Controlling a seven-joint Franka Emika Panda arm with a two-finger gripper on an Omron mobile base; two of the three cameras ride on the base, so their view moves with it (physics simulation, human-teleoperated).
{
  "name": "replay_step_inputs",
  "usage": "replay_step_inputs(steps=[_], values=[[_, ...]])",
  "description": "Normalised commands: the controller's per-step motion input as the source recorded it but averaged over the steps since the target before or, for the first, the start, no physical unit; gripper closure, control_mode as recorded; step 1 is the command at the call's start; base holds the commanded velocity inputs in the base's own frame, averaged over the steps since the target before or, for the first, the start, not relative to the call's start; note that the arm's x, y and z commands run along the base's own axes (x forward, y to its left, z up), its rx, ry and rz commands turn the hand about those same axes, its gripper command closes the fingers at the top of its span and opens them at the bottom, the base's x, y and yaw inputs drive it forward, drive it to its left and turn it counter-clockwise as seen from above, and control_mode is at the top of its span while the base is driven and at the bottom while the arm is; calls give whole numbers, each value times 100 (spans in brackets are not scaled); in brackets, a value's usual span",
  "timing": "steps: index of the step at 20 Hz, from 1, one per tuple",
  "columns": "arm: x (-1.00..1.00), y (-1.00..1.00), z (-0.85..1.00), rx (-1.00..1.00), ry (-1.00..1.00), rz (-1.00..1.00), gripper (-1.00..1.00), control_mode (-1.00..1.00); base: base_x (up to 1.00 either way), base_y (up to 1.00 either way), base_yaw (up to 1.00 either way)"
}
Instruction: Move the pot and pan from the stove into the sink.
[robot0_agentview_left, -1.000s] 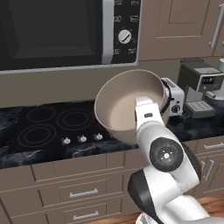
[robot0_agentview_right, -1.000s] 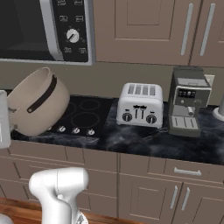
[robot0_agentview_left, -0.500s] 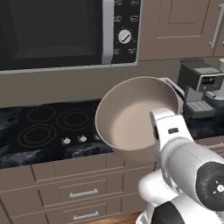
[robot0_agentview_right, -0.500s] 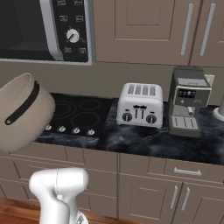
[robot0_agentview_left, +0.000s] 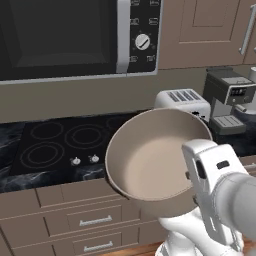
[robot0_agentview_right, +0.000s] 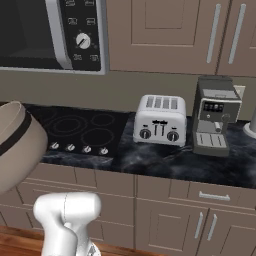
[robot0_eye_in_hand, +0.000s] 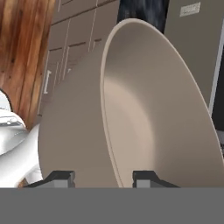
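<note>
Wall of brown cabinets (robot0_agentview_right: 165, 30) above a black marbled counter (robot0_agentview_right: 165, 162), with drawer fronts (robot0_agentview_left: 90, 220) below. A black microwave (robot0_agentview_left: 70, 37) with a white dial hangs over the stove (robot0_agentview_left: 65, 142), a flat black cooktop with grey burner rings and a row of small silver knobs along its front edge; its surface is bare. The pot (robot0_agentview_left: 155, 155), round and beige with a pale interior, is held in the air in front of the counter edge, clear of the stove, tipped on its side so that its mouth faces the left base camera; in the right base view its outer wall and a dark side handle appear at the left edge (robot0_agentview_right: 15, 145). The white arm reaches to the pot's rim from the lower right of the left base view. In the hand view the gripper (robot0_eye_in_hand: 103, 177) is partly closed, its two dark fingertips (robot0_eye_in_hand: 59, 178) set on either side of the pot's rim (robot0_eye_in_hand: 113, 144), one outside the wall and one inside, gripping it. On the counter right of the stove stand a white four-slot toaster (robot0_agentview_right: 160, 120) and, beside it, a grey coffee machine (robot0_agentview_right: 215, 115)
</note>
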Motion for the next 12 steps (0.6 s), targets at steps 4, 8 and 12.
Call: replay_step_inputs(steps=[4, 8, 12], values=[[-24, 0, -5, 3, 2, 6, 100, -100, 0, 0, 0], [0, 0, 0, 0, 0, 0, 100, -100, 0, 0, 0], [-5, 0, -1, 0, 0, 0, 100, 100, -6, 0, 0]])
